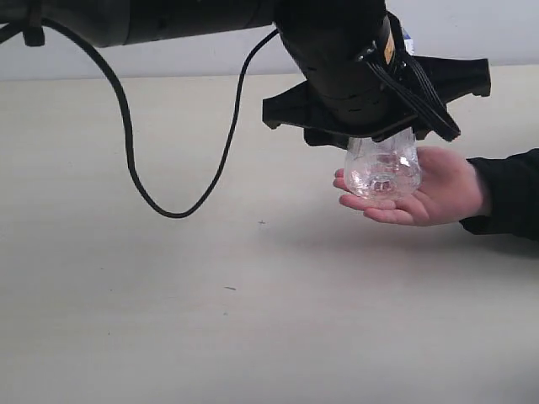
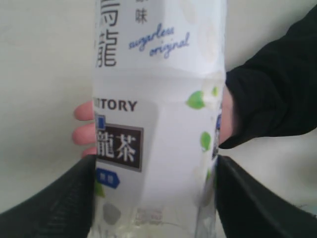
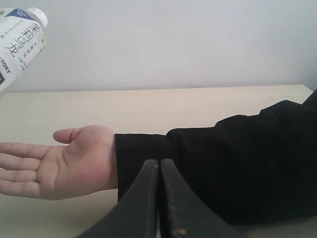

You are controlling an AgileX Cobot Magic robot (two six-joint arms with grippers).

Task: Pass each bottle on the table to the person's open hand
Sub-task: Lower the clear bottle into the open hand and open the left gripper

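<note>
The left gripper (image 2: 154, 171), fingers closed around the floral-label tea bottle (image 1: 383, 168), should seat its base on the person's open hand (image 1: 425, 198) before letting go; the right gripper (image 3: 159, 171) sits pinched shut

The left arm (image 1: 168, 21) is reaching across the middle, the left gripper (image 2: 156, 198) clamping a Suntory tea bottle (image 2: 158, 99); the right gripper (image 3: 159, 198) is holding its fingers pressed together.
</note>
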